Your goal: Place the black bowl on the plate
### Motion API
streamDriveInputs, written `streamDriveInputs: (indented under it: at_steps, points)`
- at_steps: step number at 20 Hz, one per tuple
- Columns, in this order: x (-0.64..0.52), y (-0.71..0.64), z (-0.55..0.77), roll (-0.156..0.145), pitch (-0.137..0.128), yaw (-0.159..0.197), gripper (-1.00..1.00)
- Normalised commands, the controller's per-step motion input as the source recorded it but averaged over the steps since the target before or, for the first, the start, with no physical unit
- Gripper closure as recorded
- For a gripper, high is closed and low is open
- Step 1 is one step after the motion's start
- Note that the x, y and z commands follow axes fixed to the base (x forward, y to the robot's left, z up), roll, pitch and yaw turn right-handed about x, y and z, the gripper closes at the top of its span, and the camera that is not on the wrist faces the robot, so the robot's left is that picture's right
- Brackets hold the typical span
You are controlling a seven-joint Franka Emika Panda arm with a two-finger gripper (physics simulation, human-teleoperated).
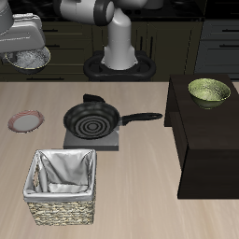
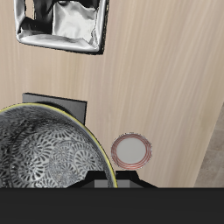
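The claw [image 1: 31, 54] grips the small yellow-rimmed, silver-mottled black bowl [image 1: 32, 59] high over the counter [image 1: 140, 177], at twelve o'clock of the small red-rimmed plate [image 1: 25, 120]. Centre first, then lower level before releasing.

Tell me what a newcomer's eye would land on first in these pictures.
First, the black bowl, lifted above the table in the pincer, its mottled silver inside filling much of the wrist view. Below lies the plate, bare, near the table's edge. Then the frying pan on its grey square stove mid-table, and the woven basket at the front edge.
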Motion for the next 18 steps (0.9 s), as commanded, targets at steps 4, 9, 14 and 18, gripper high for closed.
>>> streamDriveInputs:
  at_steps: [4,9,14,18]
  points:
    - [-0.2,-0.3,-0.02,-0.048,-0.018,-0.025,1.0]
    - [-0.2,-0.29,-0.02,-0.053,-0.015,-0.017,1.0]
    - [-0.13,-0.18,-0.13,-0.037,-0.004,-0.004,1.0]
    - [-0.14,-0.12,-0.22,-0.026,0.01,-0.012,1.0]
